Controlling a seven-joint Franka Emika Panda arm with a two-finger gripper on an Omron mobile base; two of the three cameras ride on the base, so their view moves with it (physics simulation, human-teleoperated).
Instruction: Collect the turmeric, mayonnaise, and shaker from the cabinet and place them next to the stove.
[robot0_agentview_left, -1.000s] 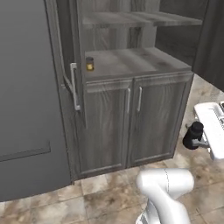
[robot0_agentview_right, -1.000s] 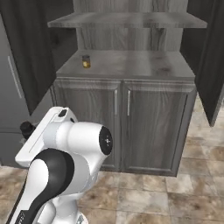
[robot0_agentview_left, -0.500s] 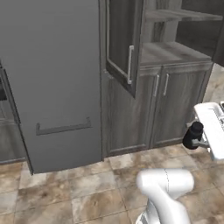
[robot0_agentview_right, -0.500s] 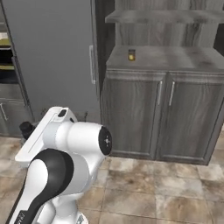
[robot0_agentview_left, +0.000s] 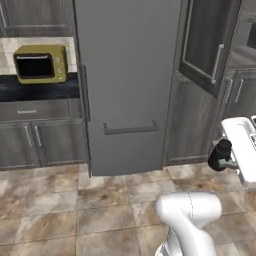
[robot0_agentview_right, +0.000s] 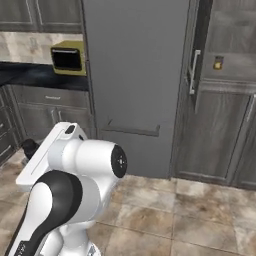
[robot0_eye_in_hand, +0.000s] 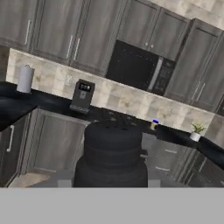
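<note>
Carrying the shaker (robot0_eye_in_hand: 113, 151) well is mostly a matter of keeping the grip firm and the hand level while the base faces away from the cabinet (robot0_agentview_right: 220, 125). The gripper (robot0_eye_in_hand: 112, 179) is closed, and in the hand view a ribbed all-black body sits right between its jaws, so it is probably clamped on the shaker (the fingertips themselves are hidden behind it). Across the room the hand view shows a black countertop (robot0_eye_in_hand: 52, 103) with a small blue-lidded item (robot0_eye_in_hand: 155, 124) on it, possibly the mayonnaise; too small to be sure. Aim for that stretch and set the shaker upright beside it, not touching. 1 jar, the turmeric (robot0_agentview_right: 217, 62), stands on the cabinet's open shelf, just right of the grey fridge (robot0_agentview_left: 130, 75), for a later trip.
</note>
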